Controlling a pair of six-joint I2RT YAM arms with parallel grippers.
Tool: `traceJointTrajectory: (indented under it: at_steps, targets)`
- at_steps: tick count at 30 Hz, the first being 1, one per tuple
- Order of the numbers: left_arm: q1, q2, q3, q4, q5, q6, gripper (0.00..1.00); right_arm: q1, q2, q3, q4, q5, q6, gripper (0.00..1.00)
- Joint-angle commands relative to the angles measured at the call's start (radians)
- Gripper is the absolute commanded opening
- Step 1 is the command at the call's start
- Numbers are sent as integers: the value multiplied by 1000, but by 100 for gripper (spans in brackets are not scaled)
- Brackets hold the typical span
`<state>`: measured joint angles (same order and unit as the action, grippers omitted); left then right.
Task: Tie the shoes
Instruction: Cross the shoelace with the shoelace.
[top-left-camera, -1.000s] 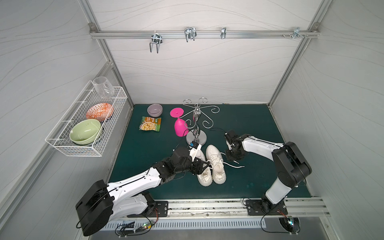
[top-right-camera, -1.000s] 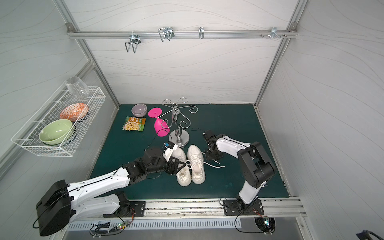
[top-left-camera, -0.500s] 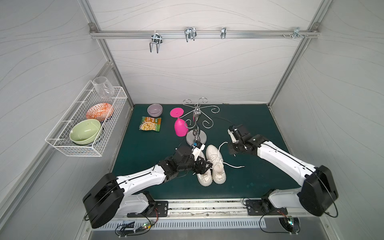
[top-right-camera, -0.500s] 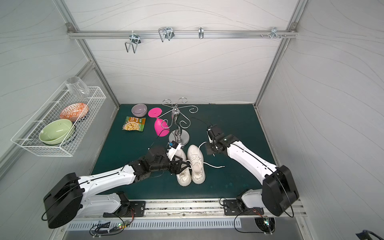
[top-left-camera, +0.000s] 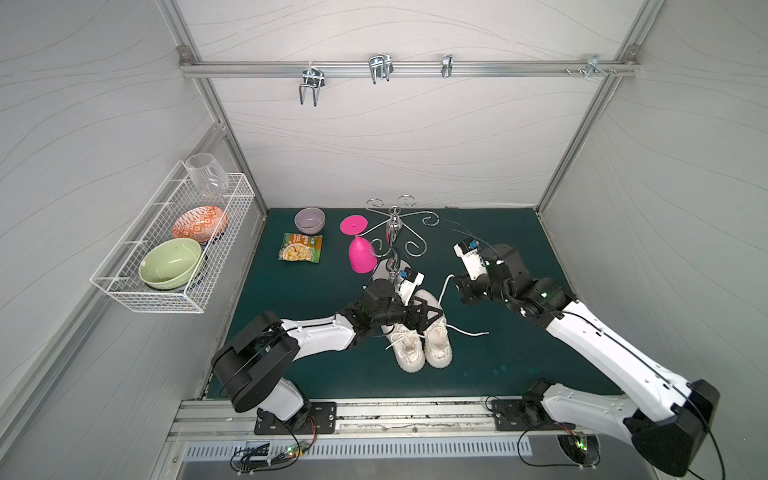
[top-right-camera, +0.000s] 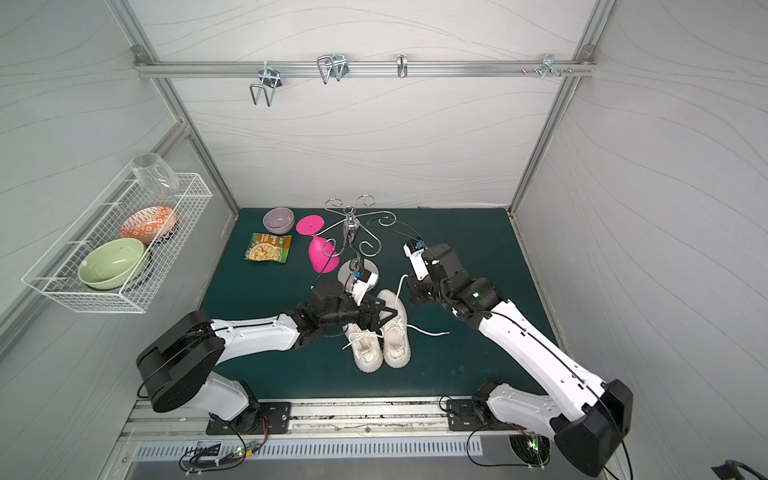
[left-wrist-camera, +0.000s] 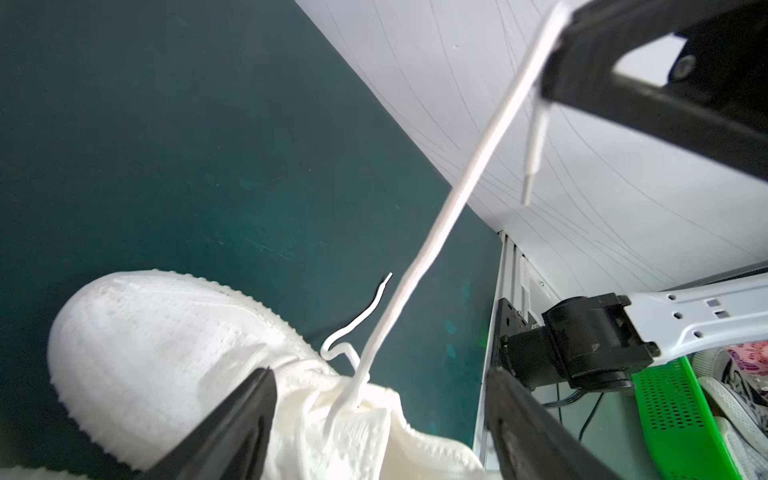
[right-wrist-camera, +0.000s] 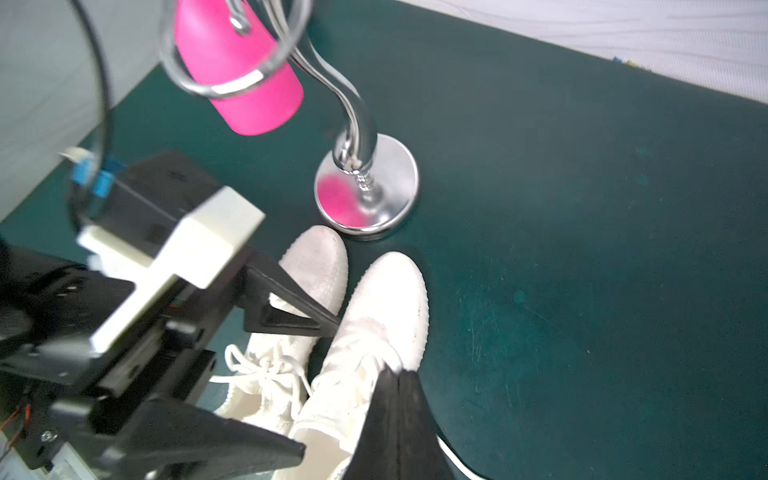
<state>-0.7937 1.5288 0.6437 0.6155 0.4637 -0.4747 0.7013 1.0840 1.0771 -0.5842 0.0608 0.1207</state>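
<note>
My right gripper (top-left-camera: 462, 292) has swung back and away from the shoes (top-left-camera: 424, 349), pinched shut on a lace (left-wrist-camera: 436, 232) now drawn taut. My left gripper (top-left-camera: 430, 318) has spread wide over the pair. They sit side by side on the green mat (top-left-camera: 519, 353), toes just beside the stand (top-left-camera: 392, 249) base, with a pink cup (top-left-camera: 360, 259) beyond. White walls close in. My left fingers (right-wrist-camera: 291, 307) hide part of the uppers.

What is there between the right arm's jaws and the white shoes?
A white lace, stretched from the nearer shoe up to the right gripper, whose jaws pinch it. The left wrist view shows it best.
</note>
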Motion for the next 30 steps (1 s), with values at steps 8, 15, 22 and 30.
traceJointTrajectory:
  at_steps: [8, 15, 22, 30]
  targets:
    - [1, 101, 92, 286, 119, -113, 77, 17, 2, 98, 18, -121, -29, 0]
    - [3, 171, 70, 436, 217, -226, 33, 18, 15, 101, 20, -51, -32, 0]
    - [1, 138, 19, 409, 211, -210, 0, -24, 86, 101, 26, -6, -4, 0]
    - [8, 35, -6, 114, -4, -105, 0, -146, 96, -7, -75, 245, 461, 94]
